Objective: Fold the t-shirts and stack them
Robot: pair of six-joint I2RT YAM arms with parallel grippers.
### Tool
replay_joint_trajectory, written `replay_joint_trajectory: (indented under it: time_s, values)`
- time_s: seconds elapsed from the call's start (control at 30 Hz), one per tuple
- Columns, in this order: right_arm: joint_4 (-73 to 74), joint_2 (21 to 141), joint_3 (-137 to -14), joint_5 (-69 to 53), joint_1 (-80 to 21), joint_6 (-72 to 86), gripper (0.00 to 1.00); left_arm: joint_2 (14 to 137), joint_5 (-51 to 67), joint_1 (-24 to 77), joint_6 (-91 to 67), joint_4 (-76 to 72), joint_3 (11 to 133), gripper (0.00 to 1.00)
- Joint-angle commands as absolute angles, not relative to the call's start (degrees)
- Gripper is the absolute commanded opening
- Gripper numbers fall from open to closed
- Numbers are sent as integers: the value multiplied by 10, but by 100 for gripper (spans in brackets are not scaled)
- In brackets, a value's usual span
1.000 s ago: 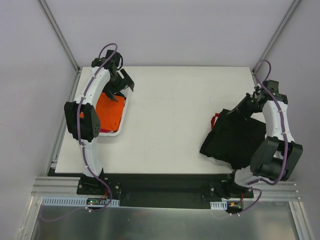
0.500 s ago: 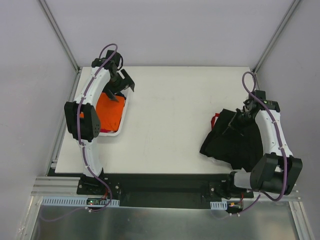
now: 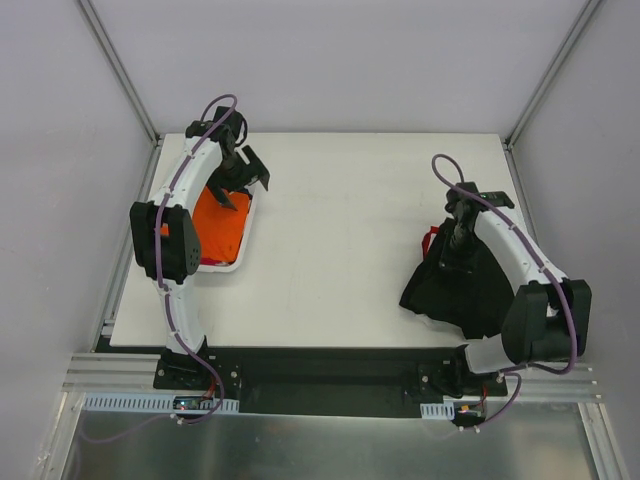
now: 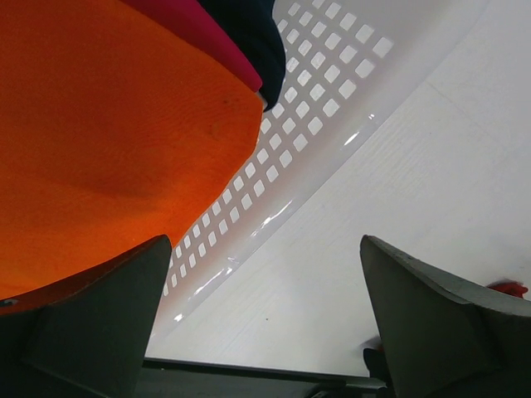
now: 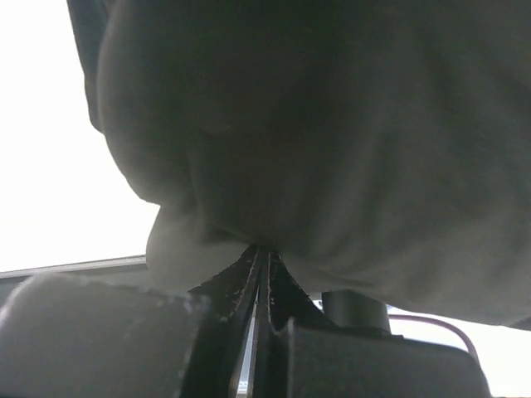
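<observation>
White bench [image 3: 340, 240], grey walls [image 3: 330, 60]. Left tool [image 3: 243, 183] released over left-edge basket [image 3: 247, 236]; right tool [image 3: 456, 258] clenched on black t-shirt [image 3: 472, 297].

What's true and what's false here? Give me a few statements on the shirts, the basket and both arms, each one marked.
1. The orange t-shirt lies in the white basket. True.
2. The jaws of the left arm are clamped on the orange t-shirt. False: they stand open over the basket, holding nothing.
3. The jaws of the right arm are shut on the black t-shirt. True.
4. The white basket stands at the right edge of the table. False: it stands at the left edge.
</observation>
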State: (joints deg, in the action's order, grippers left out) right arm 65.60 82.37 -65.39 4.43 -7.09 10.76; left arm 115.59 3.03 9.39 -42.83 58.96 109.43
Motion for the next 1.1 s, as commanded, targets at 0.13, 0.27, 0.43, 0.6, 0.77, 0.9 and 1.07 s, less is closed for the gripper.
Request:
replay_joint_trajectory:
  time_s: [0.13,0.27,0.43,0.6,0.77,0.9,1.07]
  values:
    - [677,879,-661,95,-94,126,1,1134,42,97,-428,595,1092,99]
    - [675,880,-642,92,-91,139,1,1135,42,96,-428,595,1092,99]
    - [683,895,-647,107,-73,151,1,1135,46,91,-427,593,1092,99]
    - [685,897,-632,93,-22,168,1,1135,52,81,-428,592,1086,99]
    - [693,889,-632,105,-1,180,1,1138,59,76,-431,591,1086,98]
    - [700,881,-624,106,29,188,1,1141,63,76,-431,588,1092,98]
    - [709,864,-611,113,56,200,1,1144,65,75,-432,587,1091,98]
